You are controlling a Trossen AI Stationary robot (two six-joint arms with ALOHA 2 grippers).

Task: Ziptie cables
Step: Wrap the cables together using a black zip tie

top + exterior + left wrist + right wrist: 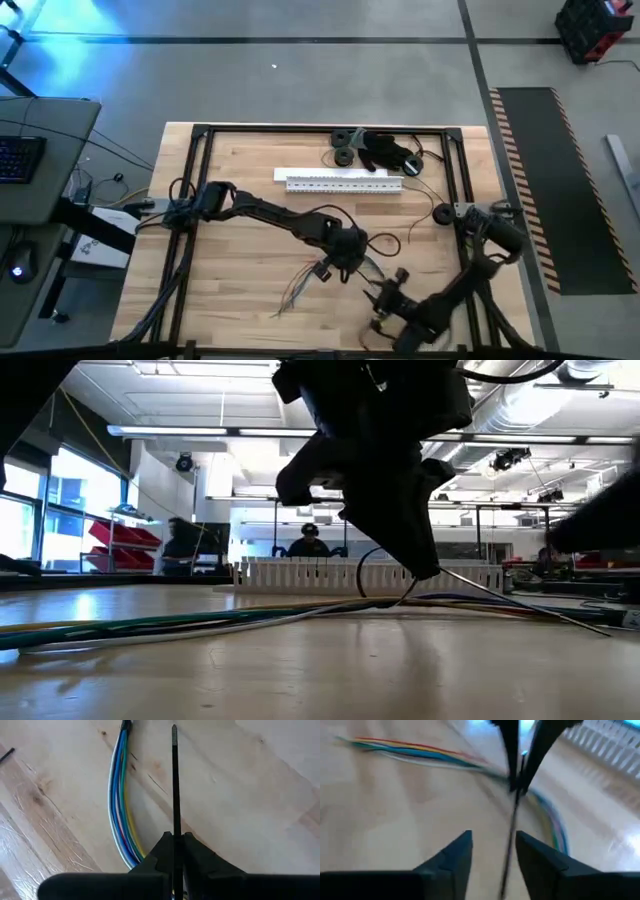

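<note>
Hidden: the cables (120, 810) run under the left gripper's fingers in the left wrist view, their far ends cut off; the right wrist view is smeared.
Left gripper (175, 851): reaching toward table centre, fingers pinched together on a thin black zip tie (174, 785) that stands straight out.
Right gripper (492, 851): at about 5 o'clock on the table (250, 170), fingers apart, the tie's blurred end between them.
Cables: a coloured bundle lying flat on the wood just beside the tie, fanning out toward 7 o'clock.

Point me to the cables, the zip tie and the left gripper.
cables (118, 795): left wrist view, middle of the coloured bundle.
zip tie (175, 780): left wrist view, mid-strap.
left gripper (175, 851): left wrist view, between fingertips, shut on the zip tie.
</note>
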